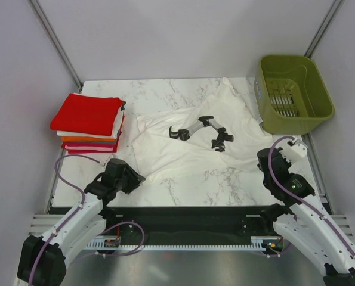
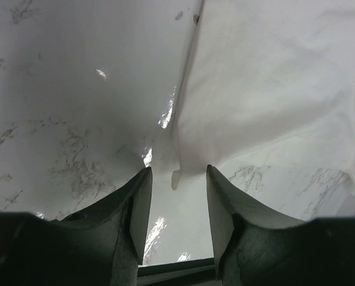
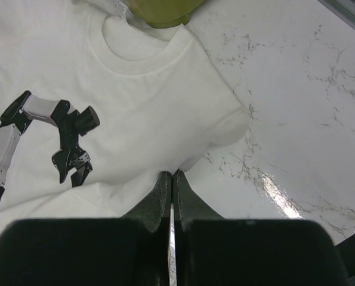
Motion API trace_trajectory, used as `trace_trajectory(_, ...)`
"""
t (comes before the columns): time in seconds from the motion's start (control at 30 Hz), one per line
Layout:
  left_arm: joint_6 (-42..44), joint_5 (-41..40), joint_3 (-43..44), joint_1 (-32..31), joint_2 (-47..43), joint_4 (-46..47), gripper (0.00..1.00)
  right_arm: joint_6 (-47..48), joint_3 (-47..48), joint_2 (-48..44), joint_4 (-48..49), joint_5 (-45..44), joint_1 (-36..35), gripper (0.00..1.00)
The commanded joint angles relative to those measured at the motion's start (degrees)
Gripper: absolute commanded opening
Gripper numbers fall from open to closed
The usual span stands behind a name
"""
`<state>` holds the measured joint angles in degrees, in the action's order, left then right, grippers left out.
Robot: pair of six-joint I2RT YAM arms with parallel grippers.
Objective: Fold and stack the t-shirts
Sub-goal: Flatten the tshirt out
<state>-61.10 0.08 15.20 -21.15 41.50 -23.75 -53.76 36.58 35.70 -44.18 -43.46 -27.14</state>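
A large white t-shirt (image 1: 177, 156) with a black and grey robot-arm print lies spread out on the marble table, collar toward the right. My left gripper (image 1: 135, 177) is open at the shirt's near-left corner. In the left wrist view that corner (image 2: 176, 177) lies just at the tips of the left gripper (image 2: 178, 171), on the table. My right gripper (image 1: 265, 156) sits at the shirt's right edge. In the right wrist view the right gripper (image 3: 171, 174) is shut where the white t-shirt (image 3: 141, 101) puckers below the sleeve. A stack of folded t-shirts (image 1: 88, 116), red on top, stands at the far left.
An olive-green plastic basket (image 1: 293, 95) stands tilted at the back right, close to the shirt's collar, and its edge shows in the right wrist view (image 3: 162, 12). Bare marble table (image 1: 225, 179) lies between the shirt and the arm bases. Metal frame posts rise at both back corners.
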Motion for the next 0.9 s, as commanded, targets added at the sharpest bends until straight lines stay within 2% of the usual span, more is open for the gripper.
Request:
trace_trajectory(0.0, -3.7, -0.4, -2.1, -0.3, 0.1, 4.3, 0.49, 0.5, 0.5, -0.9, 1.1, 0.6, 0.2, 0.0)
trace_trajectory(0.2, -4.6, -0.7, -3.5, -0.5, 1.2, 6.4, 0.49, 1.0, 0.5, -2.1, 0.9, 1.1, 0.2, 0.0)
trace_trajectory(0.33, -5.2, -0.3, -5.4, -0.5, 2.5, 11.9, 0.46, 1.1, 0.5, -2.7, 0.8, 1.4, 0.2, 0.0)
trace_trajectory(0.47, -5.6, 2.1, -6.2, -0.6, 4.4, 15.0, 0.19, 1.0, 0.7, -2.8, 0.8, 1.6, 0.2, 0.0)
trace_trajectory(0.53, -5.6, 2.1, -6.1, -0.7, 4.3, 15.0, 0.14, 1.1, 0.9, -2.4, 0.8, 1.6, 0.2, 0.0)
trace_trajectory(0.6, -4.6, 2.2, -5.5, -0.7, 3.7, 15.0, 0.05, 1.1, 1.0, -2.1, 0.9, 1.9, 0.2, 0.0)
trace_trajectory(0.67, -4.0, 1.7, -4.3, -0.7, 2.7, 13.5, 0.02, 1.2, 1.1, -1.9, 0.9, 1.9, 0.2, 0.0)
trace_trajectory(0.8, -2.4, 1.1, -0.9, -0.5, 1.5, 10.9, 0.02, 2.9, 2.8, -0.6, 1.5, 1.4, 0.2, 0.0)
trace_trajectory(0.87, -2.0, 1.1, 1.4, -0.2, 2.7, 10.9, 0.02, 9.4, 3.3, 0.4, 5.6, 4.9, 0.2, 0.0)
